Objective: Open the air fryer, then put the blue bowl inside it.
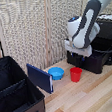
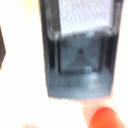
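One gripper [image 1: 75, 51] is seen at the end of the white arm [image 1: 87, 23], lowered over the front of the air fryer [image 1: 103, 46]; its fingers are spread apart. Below it, the wrist view shows the blurred dark drawer [image 2: 80, 60] in the middle, with bright table around it. Just beside the gripper, toward the exterior view's left, the red cup [image 1: 76, 74] is stood, then the blue bowl [image 1: 56, 72], then the dark blue panel [image 1: 39, 78] and the black bin [image 1: 13, 92].
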Controlling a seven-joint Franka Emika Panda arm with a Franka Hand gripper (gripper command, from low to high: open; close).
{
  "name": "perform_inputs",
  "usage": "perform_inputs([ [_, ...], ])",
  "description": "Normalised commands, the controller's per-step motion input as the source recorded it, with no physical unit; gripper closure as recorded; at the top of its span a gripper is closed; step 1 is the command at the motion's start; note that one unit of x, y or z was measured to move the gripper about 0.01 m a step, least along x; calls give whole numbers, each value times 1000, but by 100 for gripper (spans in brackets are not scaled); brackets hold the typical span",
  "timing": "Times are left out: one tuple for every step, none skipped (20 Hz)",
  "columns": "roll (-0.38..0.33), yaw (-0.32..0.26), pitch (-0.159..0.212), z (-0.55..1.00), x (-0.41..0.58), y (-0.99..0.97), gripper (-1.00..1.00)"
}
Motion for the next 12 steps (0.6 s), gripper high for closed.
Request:
perform_inputs([
  [66,102,93,517,71,257,-100],
  [83,110,130,457,86,260,-100],
  [84,122,123,406,46,257,-100],
  [71,125,134,311,71,326,-100],
  [66,148,140,271,37,351,-100],
  [59,163,159,206,49,400,-100],
  [59,174,178,180,43,434,-100],
  [66,182,202,166,66,431,-100],
  [70,182,204,151,69,434,-100],
  [78,189,206,120,69,420,-100],
  [88,192,200,103,69,406,-100],
  [97,192,191,83,63,391,-100],
])
